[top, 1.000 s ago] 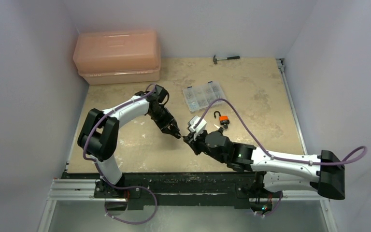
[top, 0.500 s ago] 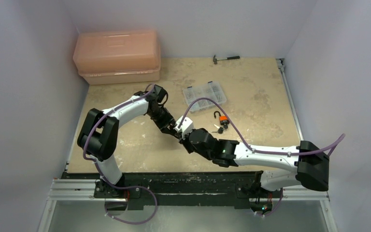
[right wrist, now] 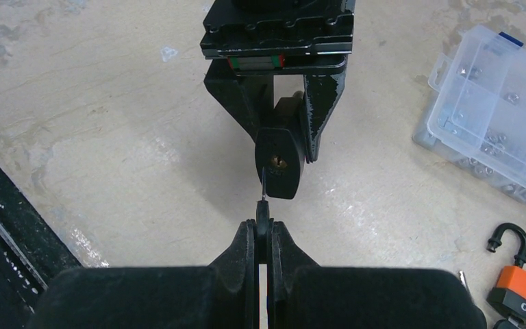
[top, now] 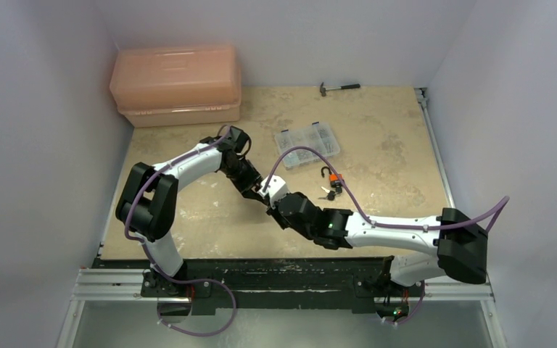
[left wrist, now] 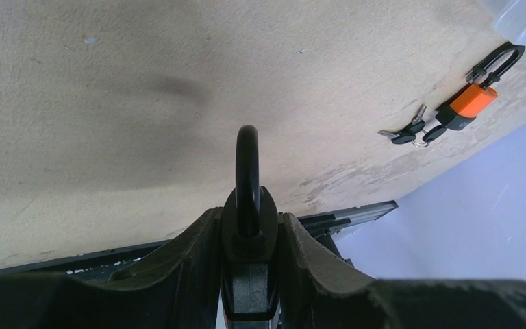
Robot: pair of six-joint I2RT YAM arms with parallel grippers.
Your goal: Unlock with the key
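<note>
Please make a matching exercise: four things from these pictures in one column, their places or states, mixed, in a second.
1 black padlock
2 key
3 orange padlock
4 hammer

A lying on the table, shackle open
B gripped by the right pincer
C at the table's far edge
D gripped by the left pincer

Pairs: 1-D, 2-B, 3-A, 4-C
</note>
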